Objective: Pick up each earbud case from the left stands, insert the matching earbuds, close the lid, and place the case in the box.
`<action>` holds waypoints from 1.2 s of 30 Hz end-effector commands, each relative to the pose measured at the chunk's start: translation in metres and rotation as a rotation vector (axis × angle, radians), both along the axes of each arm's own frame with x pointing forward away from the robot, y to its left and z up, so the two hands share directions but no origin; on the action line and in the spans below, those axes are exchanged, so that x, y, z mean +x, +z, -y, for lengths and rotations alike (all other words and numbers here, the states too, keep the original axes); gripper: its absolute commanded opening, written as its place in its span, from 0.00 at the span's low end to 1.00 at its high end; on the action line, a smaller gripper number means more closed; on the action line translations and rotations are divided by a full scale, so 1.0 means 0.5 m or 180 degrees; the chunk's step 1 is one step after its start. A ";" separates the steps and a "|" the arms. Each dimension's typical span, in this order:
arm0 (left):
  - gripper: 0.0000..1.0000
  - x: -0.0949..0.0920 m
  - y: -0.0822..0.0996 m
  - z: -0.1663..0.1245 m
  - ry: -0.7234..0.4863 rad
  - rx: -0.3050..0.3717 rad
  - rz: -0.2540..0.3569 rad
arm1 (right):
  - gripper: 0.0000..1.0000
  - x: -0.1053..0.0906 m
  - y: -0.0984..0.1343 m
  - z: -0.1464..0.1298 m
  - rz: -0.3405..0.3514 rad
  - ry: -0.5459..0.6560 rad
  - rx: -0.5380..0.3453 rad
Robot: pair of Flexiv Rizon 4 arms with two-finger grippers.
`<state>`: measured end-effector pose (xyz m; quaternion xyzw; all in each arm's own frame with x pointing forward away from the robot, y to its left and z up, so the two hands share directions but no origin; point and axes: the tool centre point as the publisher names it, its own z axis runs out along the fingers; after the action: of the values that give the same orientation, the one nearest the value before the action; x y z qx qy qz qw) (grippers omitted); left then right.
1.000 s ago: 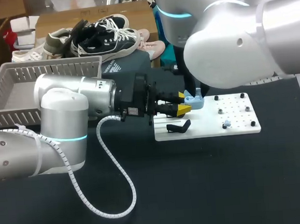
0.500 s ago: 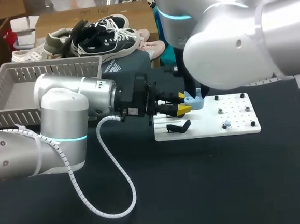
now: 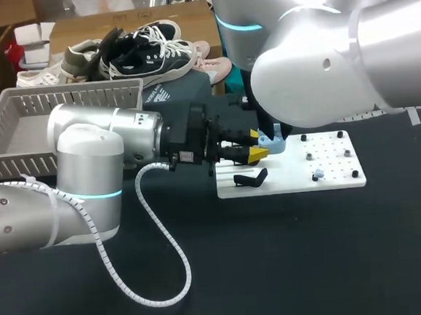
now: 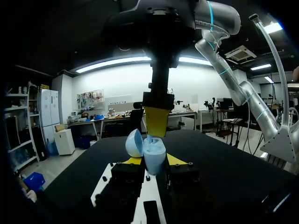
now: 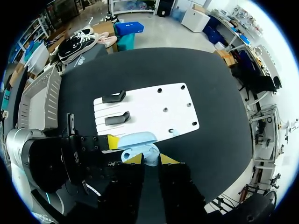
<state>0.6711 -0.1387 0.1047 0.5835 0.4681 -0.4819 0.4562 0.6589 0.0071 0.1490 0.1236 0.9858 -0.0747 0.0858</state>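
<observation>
My left gripper is shut on the light blue earbud case, held above the near left end of the white board. The case is upright between the yellow tips, its lid swung open. My right gripper comes straight down into the open case with its fingers close together, and a small pale blue earbud shows at their tips. From the right wrist, the case lies just ahead of that gripper. Another light blue earbud rests on the board.
A black stand stands on the board's left part, and a second one shows in the right wrist view. The grey basket sits at the far left. My left arm's white spiral cable loops over the black tabletop.
My right arm's upper part has shifted slightly to the left. The left arm and the case have stayed put.
</observation>
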 end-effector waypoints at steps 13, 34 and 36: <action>0.00 -0.001 -0.001 0.001 0.0006 -0.0008 0.0005 | 0.39 -0.014 0.041 0.000 0.0237 -0.0034 0.0187; 0.00 -0.001 -0.001 0.001 0.0006 -0.0008 0.0005 | 0.45 -0.038 0.028 0.131 0.0856 -0.0362 0.0657; 0.00 -0.001 -0.001 0.001 0.0006 -0.0008 0.0005 | 0.45 -0.039 0.021 0.137 0.0866 -0.0338 0.0728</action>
<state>0.6709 -0.1392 0.1051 0.5835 0.4678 -0.4822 0.4562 0.6446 -0.0533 0.1655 0.2046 0.9645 -0.0052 0.1668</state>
